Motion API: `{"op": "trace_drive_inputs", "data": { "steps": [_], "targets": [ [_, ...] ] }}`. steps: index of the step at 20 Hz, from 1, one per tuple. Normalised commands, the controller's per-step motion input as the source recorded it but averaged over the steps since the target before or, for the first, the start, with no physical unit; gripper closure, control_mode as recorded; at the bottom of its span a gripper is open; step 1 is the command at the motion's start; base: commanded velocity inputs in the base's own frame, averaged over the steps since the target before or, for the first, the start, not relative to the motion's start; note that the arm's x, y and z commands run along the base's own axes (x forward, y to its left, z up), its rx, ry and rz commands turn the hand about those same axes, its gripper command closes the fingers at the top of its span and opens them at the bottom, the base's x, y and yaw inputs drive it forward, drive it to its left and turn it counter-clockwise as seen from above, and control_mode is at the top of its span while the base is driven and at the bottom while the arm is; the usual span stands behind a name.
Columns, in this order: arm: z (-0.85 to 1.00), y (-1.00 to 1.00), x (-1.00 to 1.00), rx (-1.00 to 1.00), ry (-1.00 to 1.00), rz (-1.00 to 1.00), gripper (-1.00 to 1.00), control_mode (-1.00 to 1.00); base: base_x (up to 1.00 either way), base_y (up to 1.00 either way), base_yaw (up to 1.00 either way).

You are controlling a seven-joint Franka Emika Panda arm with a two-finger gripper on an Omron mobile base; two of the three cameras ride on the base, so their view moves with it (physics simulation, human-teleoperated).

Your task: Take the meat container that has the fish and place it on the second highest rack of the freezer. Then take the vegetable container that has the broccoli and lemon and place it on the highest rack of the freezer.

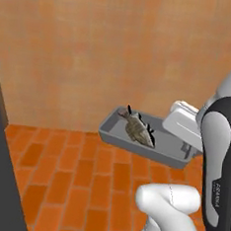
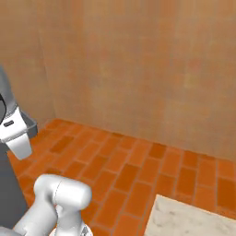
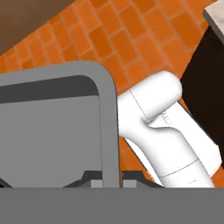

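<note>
My tool [image 3: 111, 181] is clamped tight on the rim of the meat container [image 1: 157, 143], its two dark tips pinching the grey wall at the tray's near end in the hand view. In the left base view the grey tray hangs in the air above the brick floor [image 1: 77, 178], tilted a little, with its far end toward the tan wall [image 1: 103, 47]. The fish [image 1: 137, 128] lies inside it, mottled brown with black fins, nearer the far end and shorter than the tray. In the right base view a corner of the tray shows at the left edge beside my arm, and a pale stone table [image 2: 189, 219] sits at the lower right.
</note>
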Motion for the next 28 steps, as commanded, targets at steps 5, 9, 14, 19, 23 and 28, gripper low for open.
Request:
{"op": "trace_drive_inputs", "data": {
  "steps": [5, 9, 14, 19, 23, 28],
  "targets": [
    [0.0, 0.0, 0.0, 0.0, 0.0, 0.0, 1.0, 1.0, 0.45, 0.14, 0.87],
    [0.0, 0.0, 0.0, 0.0, 0.0, 0.0, 1.0, 1.0, 0.21, 0.08, 0.92],
    [0.0, 0.0, 0.0, 0.0, 0.0, 0.0, 1.0, 1.0, 0.27, 0.0, 0.89],
    [0.0, 0.0, 0.0, 0.0, 0.0, 0.0, 1.0, 1.0, 0.63, -0.03, 0.79],
    [0.0, 0.0, 0.0, 0.0, 0.0, 0.0, 1.0, 1.0, 0.98, -0.13, 0.62],
    [0.0, 0.0, 0.0, 0.0, 0.0, 0.0, 1.0, 1.0, 0.77, -0.01, 0.44]
  ]
}}
